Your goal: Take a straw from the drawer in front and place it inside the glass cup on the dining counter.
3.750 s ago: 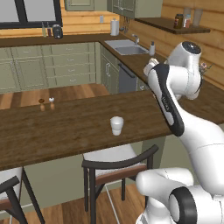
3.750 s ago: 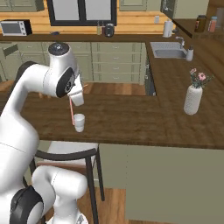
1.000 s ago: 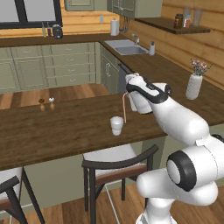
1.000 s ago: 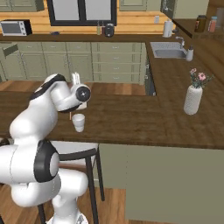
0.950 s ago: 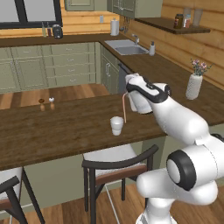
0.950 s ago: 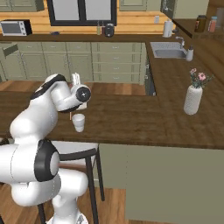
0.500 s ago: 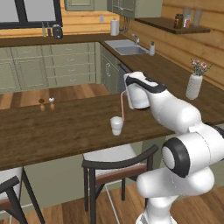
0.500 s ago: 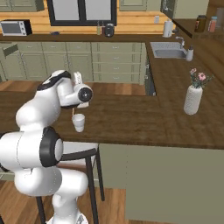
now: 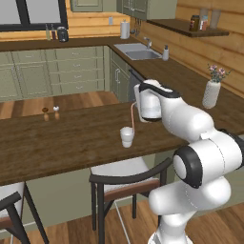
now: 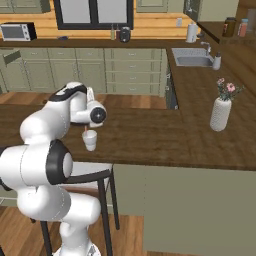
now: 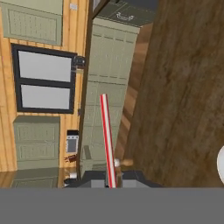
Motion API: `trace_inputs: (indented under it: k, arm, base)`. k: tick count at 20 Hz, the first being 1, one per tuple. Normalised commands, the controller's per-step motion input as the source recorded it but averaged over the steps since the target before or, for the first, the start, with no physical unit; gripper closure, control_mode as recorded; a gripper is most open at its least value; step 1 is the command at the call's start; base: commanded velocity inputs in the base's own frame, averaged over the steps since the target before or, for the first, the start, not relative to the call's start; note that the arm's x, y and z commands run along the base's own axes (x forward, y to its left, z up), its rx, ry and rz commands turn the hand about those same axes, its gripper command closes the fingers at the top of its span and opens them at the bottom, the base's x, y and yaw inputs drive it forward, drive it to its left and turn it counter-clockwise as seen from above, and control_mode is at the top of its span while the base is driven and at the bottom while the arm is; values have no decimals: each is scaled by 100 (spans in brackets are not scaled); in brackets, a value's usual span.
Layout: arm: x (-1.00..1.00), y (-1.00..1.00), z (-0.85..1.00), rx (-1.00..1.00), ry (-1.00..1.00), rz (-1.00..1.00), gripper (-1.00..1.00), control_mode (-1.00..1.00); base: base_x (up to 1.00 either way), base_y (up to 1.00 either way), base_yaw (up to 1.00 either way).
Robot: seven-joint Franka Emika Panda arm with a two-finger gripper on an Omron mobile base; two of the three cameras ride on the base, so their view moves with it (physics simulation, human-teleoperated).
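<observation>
- The gripper (image 11: 112,177) is pinching the straw (image 11: 106,135) between its two dark tips, and the tips are pressed tight on it.
- In the hand view the straw is red and white and sticks straight out from the tips.
- In the left base view the straw (image 9: 133,116) hangs down from the hand, and its low end is at the rim of the cup (image 9: 127,137).
- I cannot tell if the low end is inside the cup or only just above it.
- The cup is small and whitish, and it stands upright on the counter (image 9: 62,139).
- In the right base view the cup (image 10: 90,140) is just under the hand, near the front edge of the counter (image 10: 165,140).
- In that view a bit of the straw (image 10: 86,129) shows just above the cup.
- A chair (image 9: 125,177) stands on the floor below the cup, at the near side of the counter.
- Two small shakers (image 9: 50,112) stand on the counter, well to the left of the cup, by the far edge.
- A white vase (image 10: 220,113) with pink flowers stands on the counter, well to the right of the cup.
</observation>
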Motion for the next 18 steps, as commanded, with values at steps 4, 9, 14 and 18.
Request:
trace_inputs:
  k: [4,9,14,18]
  arm:
    - [5,3,-12,-2,-8,0,100,-100]
    - [11,8,-18,-2,-6,0,100,-100]
    - [2,9,-24,0,-2,0,100,-100]
    - [2,9,-17,0,-3,0,100,-100]
  base:
    - [0,0,0]
    - [0,0,0]
    - [0,0,0]
    - [0,0,0]
